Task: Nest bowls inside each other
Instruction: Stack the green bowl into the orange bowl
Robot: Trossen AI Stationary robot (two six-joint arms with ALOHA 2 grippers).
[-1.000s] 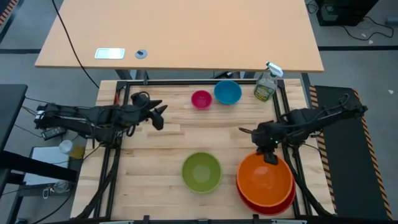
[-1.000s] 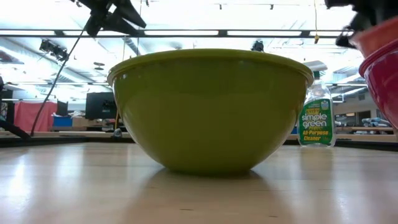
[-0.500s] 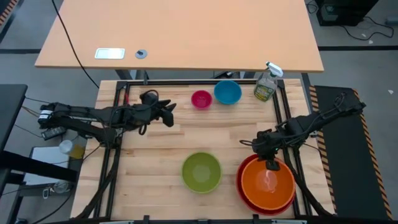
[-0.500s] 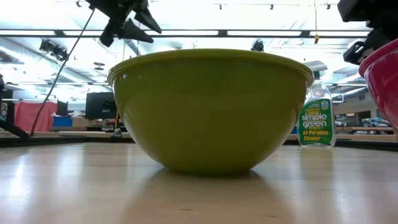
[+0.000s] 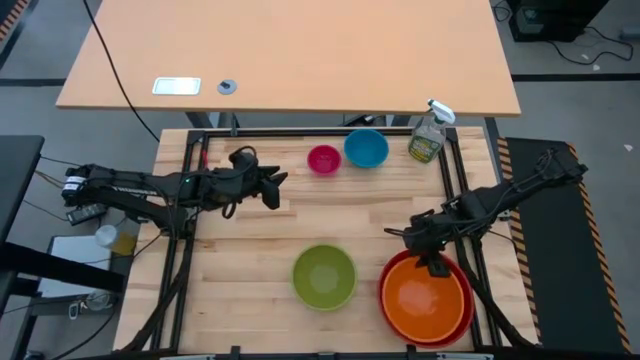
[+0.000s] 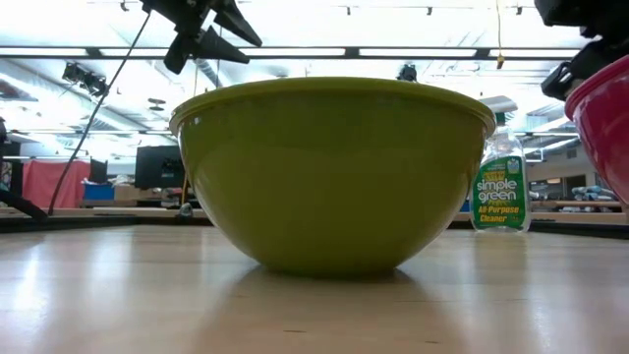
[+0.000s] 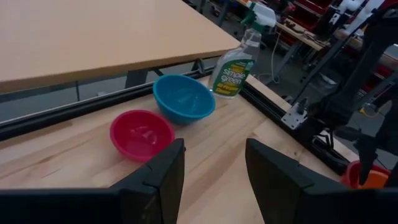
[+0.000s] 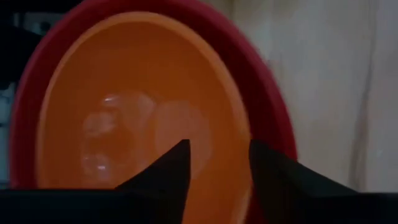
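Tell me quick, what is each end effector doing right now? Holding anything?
Left end effector: open, holding nothing, in the air near the pink bowl.
Right end effector: open, empty, over the orange bowl nested in the red bowl.

The left arm reaches in from nine o'clock, held high above the table. The left gripper point(image 5: 276, 186) points toward three o'clock, with its two fingers point(image 7: 155, 180) apart and holding nothing. The right arm bends in from three o'clock. The right gripper point(image 5: 436, 266) points down toward six o'clock, fingers point(image 8: 176, 168) apart, holding nothing.
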